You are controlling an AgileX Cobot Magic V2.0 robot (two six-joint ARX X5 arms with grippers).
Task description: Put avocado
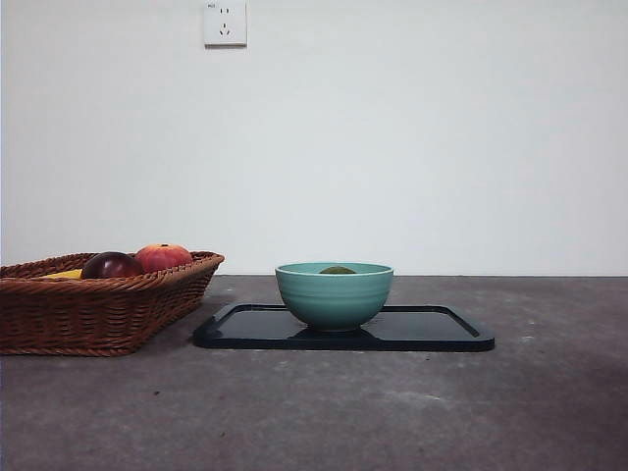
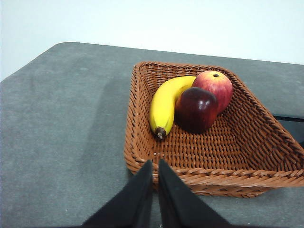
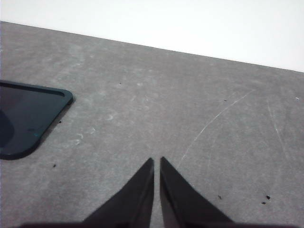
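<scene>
avocado [image 1: 337, 270] is seen lying in the teal bowl [image 1: 334, 297] on the black tray [image 1: 432, 334]. left gripper [image 2: 155, 164] and right gripper [image 3: 156, 160] jaws are held together, empty. task is judged placed; arms are best kept clear of the bowl.

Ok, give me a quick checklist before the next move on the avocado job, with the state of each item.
1. Avocado in the teal bowl: ok, its dark green top just shows above the rim.
2. Bowl standing on the black tray: ok, upright, near the tray's middle.
3. Left tool holding nothing: ok, jaws shut, near the wicker basket.
4. Right tool holding nothing: ok, jaws shut above bare table beside the tray's corner.
5. Basket contents undisturbed: ok, banana, dark red fruit and orange-red fruit lie inside.
6. How deep the avocado sits in the bowl: cannot tell, the bowl's wall hides it.
</scene>
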